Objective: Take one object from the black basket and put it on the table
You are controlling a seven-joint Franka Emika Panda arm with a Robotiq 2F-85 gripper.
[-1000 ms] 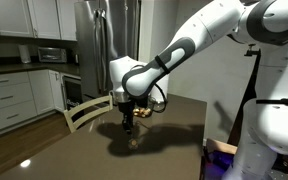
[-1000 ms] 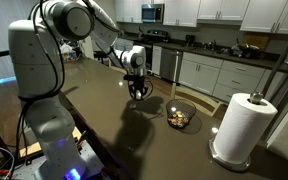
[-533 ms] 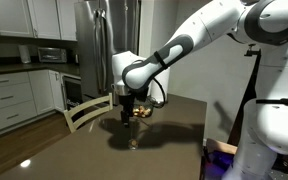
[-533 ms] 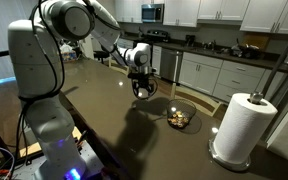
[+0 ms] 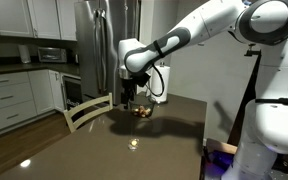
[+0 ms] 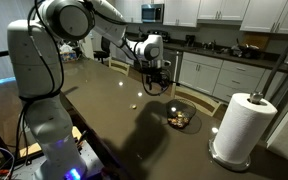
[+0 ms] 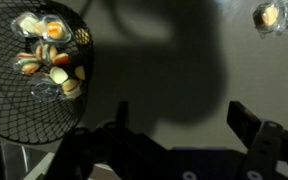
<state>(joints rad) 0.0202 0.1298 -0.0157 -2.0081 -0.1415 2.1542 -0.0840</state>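
Jaws of the black Robotiq gripper [image 7: 181, 122] are standing spread wide and pinching nothing, hovering above the large dark brown glossy desk [image 5: 44, 155]. A small round pale item [image 6: 134, 104] is lying alone on bare desk, well apart from the small low round black wire basket [image 7: 19, 115]. The basket is sitting to its right in an exterior view and is holding a heap of pale and orange round pieces [image 7: 49, 50].

So the task is looking done, and the risks are all in extra moves:
- If you're sweeping low across the desk, you're likely nudging that round item, and it's probably rolling on the slick top.
- If you're dropping over the basket, a spread jaw could be catching the wire rim and dragging or tipping it.
- If you're grabbing a second piece, you're breaking the one-object count.
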